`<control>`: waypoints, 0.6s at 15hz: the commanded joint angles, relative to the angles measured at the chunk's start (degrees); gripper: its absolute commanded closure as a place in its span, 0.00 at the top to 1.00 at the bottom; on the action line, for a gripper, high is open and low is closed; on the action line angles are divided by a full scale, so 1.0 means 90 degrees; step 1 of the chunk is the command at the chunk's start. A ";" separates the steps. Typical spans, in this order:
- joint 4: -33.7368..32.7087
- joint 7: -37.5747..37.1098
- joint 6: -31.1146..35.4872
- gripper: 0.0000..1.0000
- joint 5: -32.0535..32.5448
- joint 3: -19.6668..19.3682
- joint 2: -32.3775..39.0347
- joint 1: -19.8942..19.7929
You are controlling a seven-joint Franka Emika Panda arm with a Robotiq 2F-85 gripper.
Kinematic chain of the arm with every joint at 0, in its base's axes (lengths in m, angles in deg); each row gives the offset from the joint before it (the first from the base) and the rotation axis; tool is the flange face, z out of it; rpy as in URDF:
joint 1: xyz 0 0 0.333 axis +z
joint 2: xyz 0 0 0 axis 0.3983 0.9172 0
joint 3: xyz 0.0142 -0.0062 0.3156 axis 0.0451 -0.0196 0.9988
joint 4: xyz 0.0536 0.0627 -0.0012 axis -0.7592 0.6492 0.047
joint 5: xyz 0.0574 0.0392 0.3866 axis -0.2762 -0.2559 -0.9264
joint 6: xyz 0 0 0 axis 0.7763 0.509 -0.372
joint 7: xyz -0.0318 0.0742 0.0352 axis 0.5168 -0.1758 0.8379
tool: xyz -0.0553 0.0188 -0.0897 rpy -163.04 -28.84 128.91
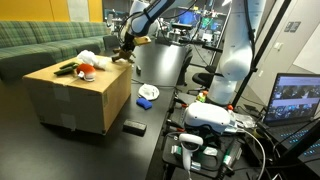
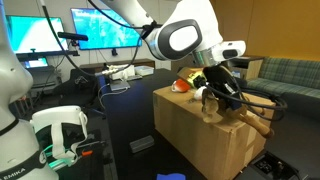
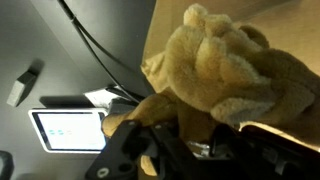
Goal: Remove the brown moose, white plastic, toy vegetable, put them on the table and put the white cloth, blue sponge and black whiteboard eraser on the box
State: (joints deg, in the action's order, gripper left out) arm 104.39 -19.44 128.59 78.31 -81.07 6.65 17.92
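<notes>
One brown moose [image 3: 235, 70], clenched tight in the pincer [image 3: 190, 142], at the box [image 1: 70, 95] top edge

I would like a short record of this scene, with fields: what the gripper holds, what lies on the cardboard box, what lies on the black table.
gripper: Robotiq gripper, closed around the tan-brown soft toy moose, at the box's edge
on box: large tan cardboard box carries the red-orange toy vegetable with dark green leaves and a white plastic piece
on table: black tabletop holds the white cloth, small blue sponge, flat black whiteboard eraser
</notes>
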 commanded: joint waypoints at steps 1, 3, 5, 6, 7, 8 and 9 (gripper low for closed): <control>0.0326 -0.0095 0.0101 0.03 0.0103 -0.0306 -0.0450 -0.0245; 0.0474 -0.0147 0.0138 0.03 0.0161 -0.0486 -0.0522 -0.0394; 0.0691 -0.0096 0.0143 0.03 0.0126 -0.0645 -0.0601 -0.0574; 0.0808 -0.0085 0.0117 0.03 0.0167 -0.0736 -0.0642 -0.0662; 0.0952 -0.0115 0.0195 0.03 0.0214 -0.0814 -0.0620 -0.0735; 0.1022 -0.0100 0.0187 0.03 0.0251 -0.0897 -0.0556 -0.0821; 0.1125 -0.0076 0.0241 0.03 0.0266 -0.0961 -0.0474 -0.0892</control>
State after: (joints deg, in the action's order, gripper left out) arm 111.58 -19.45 128.72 78.61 -88.09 2.63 11.61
